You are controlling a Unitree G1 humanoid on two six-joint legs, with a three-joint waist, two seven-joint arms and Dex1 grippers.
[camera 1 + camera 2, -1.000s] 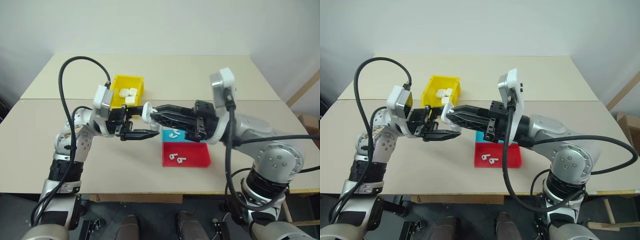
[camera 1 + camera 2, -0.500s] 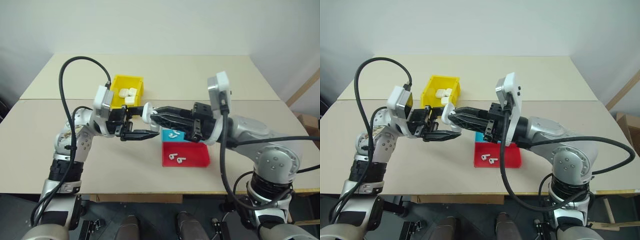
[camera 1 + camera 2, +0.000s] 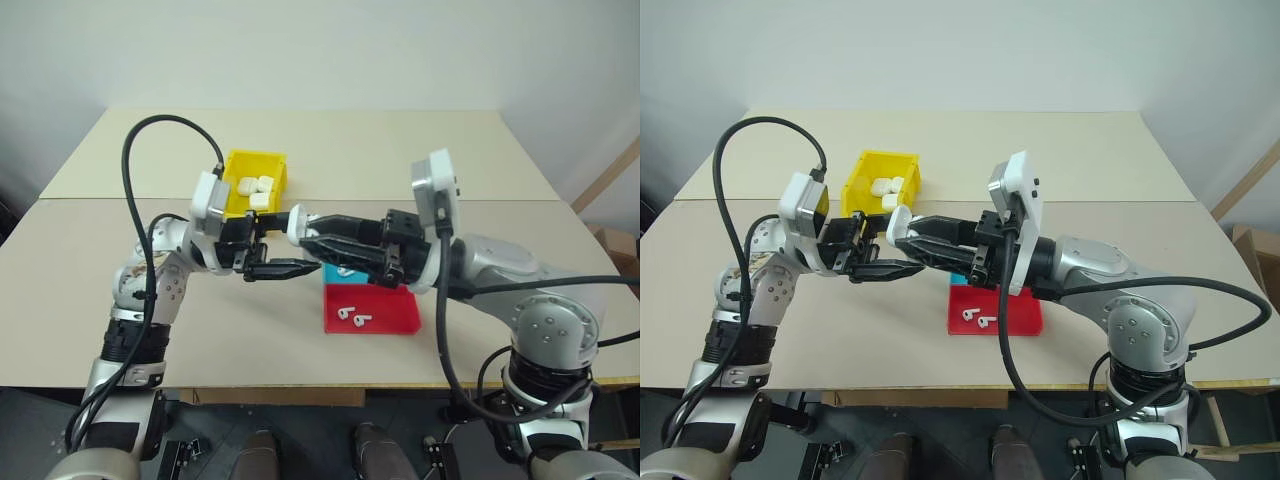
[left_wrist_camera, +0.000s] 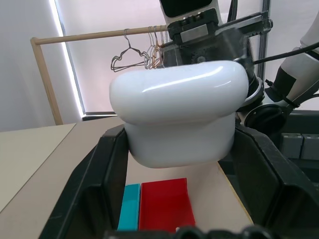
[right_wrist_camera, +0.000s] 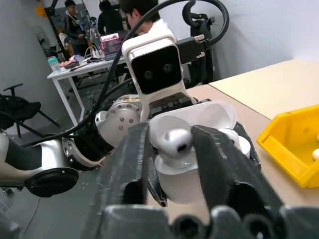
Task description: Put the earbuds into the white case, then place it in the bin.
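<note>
Right wrist view: left hand (image 5: 199, 144) clamps white case (image 5: 192, 149); right hand (image 5: 172, 144), fingers parted, seats earbud (image 5: 174, 142).

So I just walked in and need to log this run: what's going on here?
The left gripper holds the white case above the table with its lid flipped open. The right gripper is at the open case with an earbud between its fingers. More earbuds lie on the red tray, and the bin already holds several cases.
</note>
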